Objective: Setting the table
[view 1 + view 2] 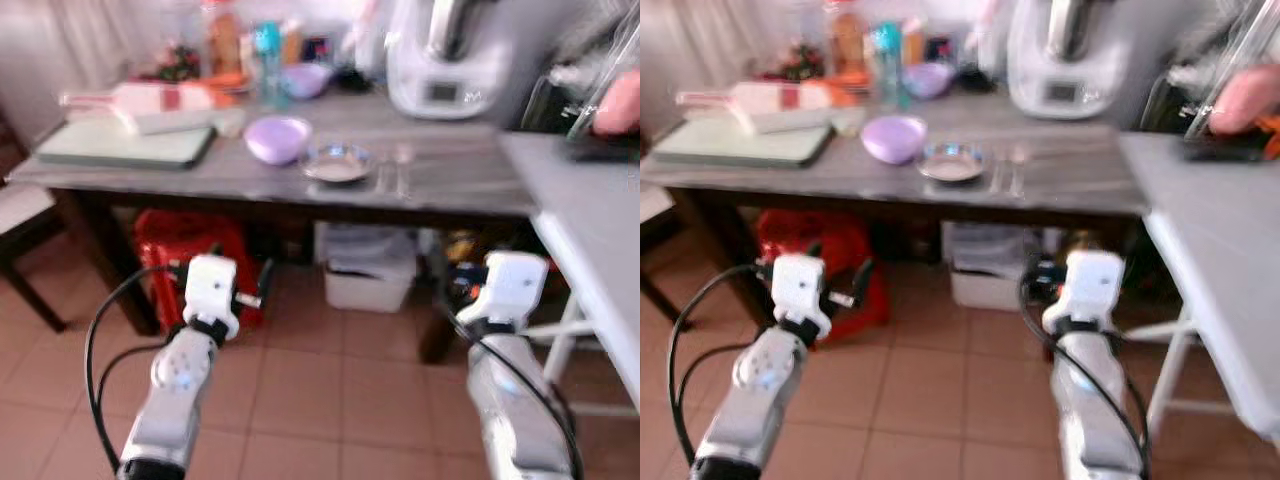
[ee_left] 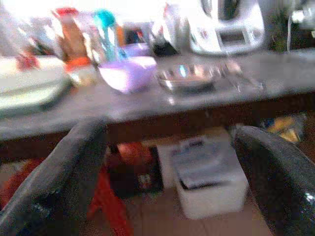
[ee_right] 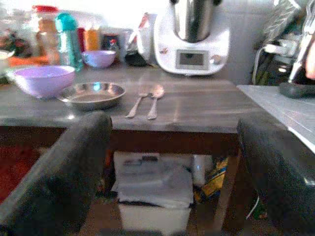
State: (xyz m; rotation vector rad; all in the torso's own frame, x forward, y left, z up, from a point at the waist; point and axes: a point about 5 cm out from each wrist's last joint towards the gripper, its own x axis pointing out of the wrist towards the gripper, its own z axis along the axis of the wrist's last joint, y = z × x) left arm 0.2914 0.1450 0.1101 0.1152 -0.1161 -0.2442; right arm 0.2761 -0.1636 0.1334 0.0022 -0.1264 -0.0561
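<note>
On the dark wooden table (image 1: 455,195) a purple bowl (image 1: 278,138) stands beside a shallow metal plate (image 1: 338,162). A fork (image 3: 138,102) and a spoon (image 3: 154,99) lie side by side just right of the plate. Both arms are held in front of the table, over the tiled floor. My left gripper (image 2: 167,152) is open, its two black fingers wide apart and pointing at the table's front edge. My right gripper (image 3: 172,152) is also open and faces the cutlery from above table height. Nothing is between either pair of fingers.
A white kitchen machine (image 1: 445,60), a teal bottle (image 1: 266,55), jars and a second purple bowl (image 1: 305,80) crowd the table's back. A pale green board (image 1: 125,145) lies left. Under the table are a red stool (image 1: 190,250) and a white bin (image 1: 370,275). A white table (image 1: 600,230) and a pink round object are at right.
</note>
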